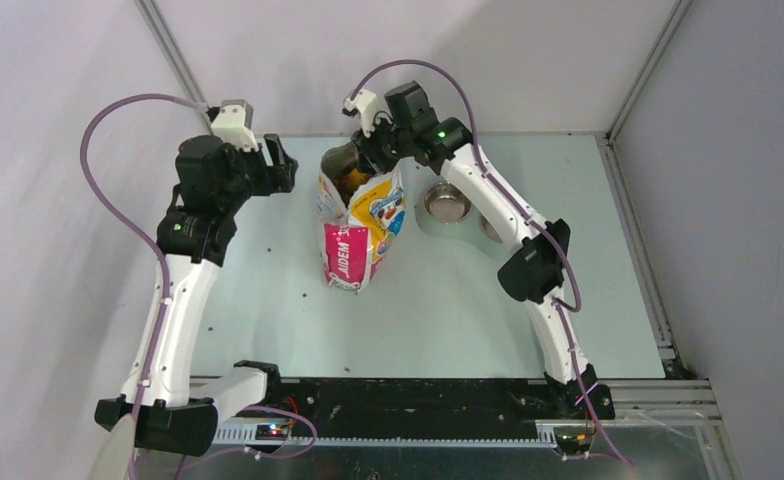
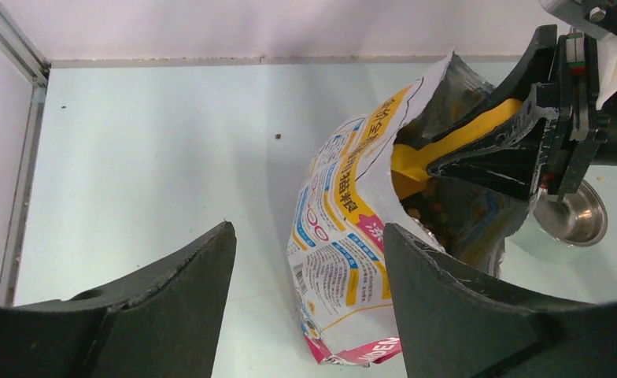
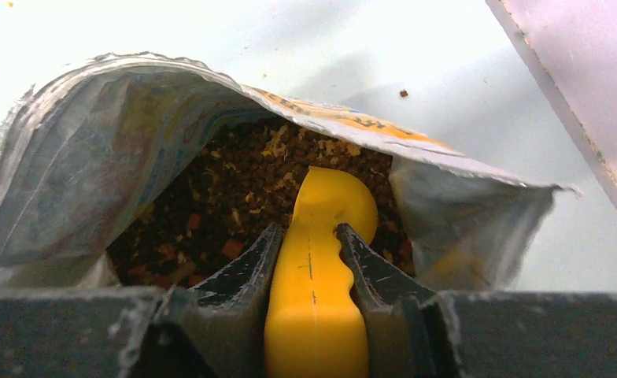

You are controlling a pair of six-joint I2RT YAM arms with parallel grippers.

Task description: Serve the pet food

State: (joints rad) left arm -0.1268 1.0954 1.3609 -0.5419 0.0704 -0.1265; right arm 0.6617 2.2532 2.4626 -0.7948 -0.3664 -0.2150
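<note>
The pet food (image 3: 234,189) is dark brown kibble inside an open, upright cartoon-cat bag (image 1: 360,225). My right gripper (image 3: 308,227) is shut on the handle of a yellow scoop (image 3: 321,205) whose head is down in the kibble. The left wrist view shows the scoop (image 2: 447,146) going into the bag (image 2: 345,236) mouth, with kibble (image 2: 427,209) below it. My left gripper (image 1: 280,162) hangs open left of the bag, apart from it; seen from its wrist, the gripper (image 2: 307,224) has nothing between its fingers.
A pale stand with two steel bowls (image 1: 448,205) sits just right of the bag, under the right arm; one bowl (image 2: 577,216) shows in the left wrist view. Stray kibble bits (image 2: 277,136) lie on the table. Walls enclose the back and sides.
</note>
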